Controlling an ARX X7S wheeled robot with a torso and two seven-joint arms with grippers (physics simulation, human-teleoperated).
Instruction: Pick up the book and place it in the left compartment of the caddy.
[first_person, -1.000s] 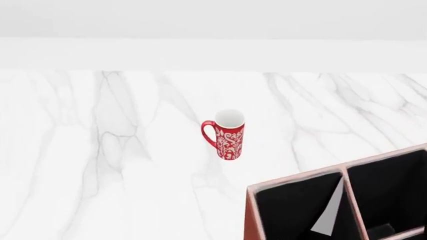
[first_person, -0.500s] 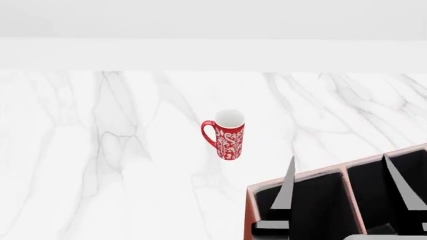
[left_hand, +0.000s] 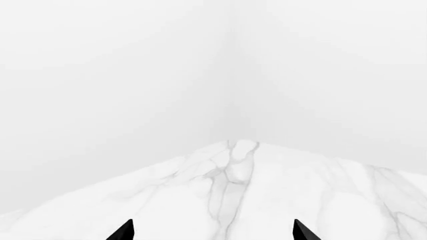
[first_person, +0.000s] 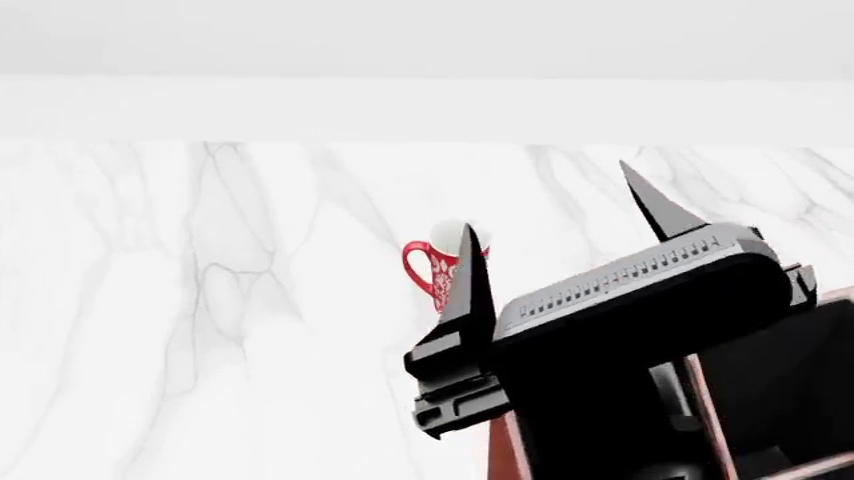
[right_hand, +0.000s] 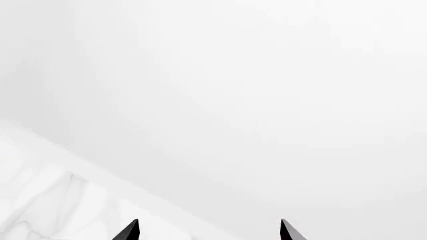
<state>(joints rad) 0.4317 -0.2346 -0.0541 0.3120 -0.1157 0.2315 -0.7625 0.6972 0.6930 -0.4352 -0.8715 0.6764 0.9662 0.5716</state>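
- I can't find the book in any view, so its direction and long axis stay unknown.
- The caddy (first_person: 502, 450) shows as reddish walls and an open dark right compartment at my lower right, its left part under the arm.
- My right gripper (first_person: 561, 235) hangs over it, fingers spread, empty, beside the red mug (first_person: 438, 268).
- The left gripper (left_hand: 213, 231) shows only parted tips over the marble table (left_hand: 280, 190); I judge the right arm nearer the caddy.

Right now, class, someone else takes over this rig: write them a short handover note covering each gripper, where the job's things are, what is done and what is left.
Right gripper: raised over the caddy, fingers spread, empty.
Left gripper: only its fingertips show in the left wrist view, apart, holding nothing, aimed across the marble table.
Book: not in any view, so find it first.
Caddy: at the near right of the head view, mostly hidden by the right gripper; its left compartment cannot be checked, the right one shows dark inside.
Red mug: upright on the table, partly behind one finger.
Done: nothing visible.
Left: pick the book, place it in the left compartment.
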